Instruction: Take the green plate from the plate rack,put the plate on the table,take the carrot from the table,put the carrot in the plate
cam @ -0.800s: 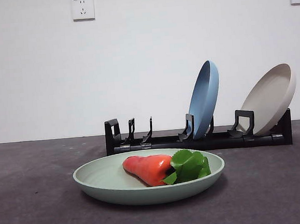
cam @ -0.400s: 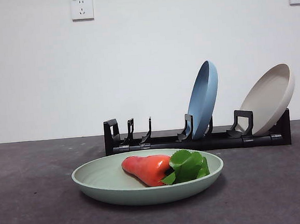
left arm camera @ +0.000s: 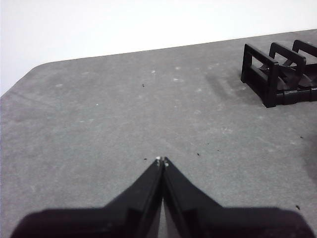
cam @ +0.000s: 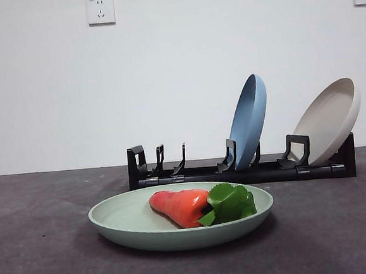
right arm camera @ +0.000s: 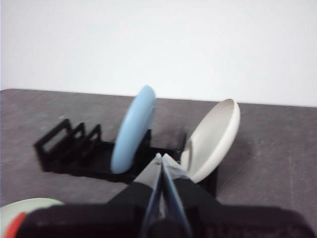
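Note:
The green plate [cam: 133, 225] lies flat on the dark grey table [cam: 40, 250] in front of the black plate rack [cam: 198, 172]. The carrot [cam: 179, 207] lies inside the plate, leaves to the right. Neither arm shows in the front view. My left gripper [left arm camera: 161, 160] is shut and empty above bare table, with the rack's end [left arm camera: 277, 74] off to one side. My right gripper [right arm camera: 159, 157] is shut and empty, raised, facing the rack [right arm camera: 64, 148]. The plate's rim [right arm camera: 25, 210] and a bit of the carrot [right arm camera: 17, 223] show at that view's corner.
A blue plate [cam: 250, 120] and a beige plate [cam: 331, 120] stand tilted in the rack's right slots. They also show in the right wrist view, blue plate [right arm camera: 131, 130] and beige plate [right arm camera: 213, 136]. Two wall sockets [cam: 100, 10] are on the white wall.

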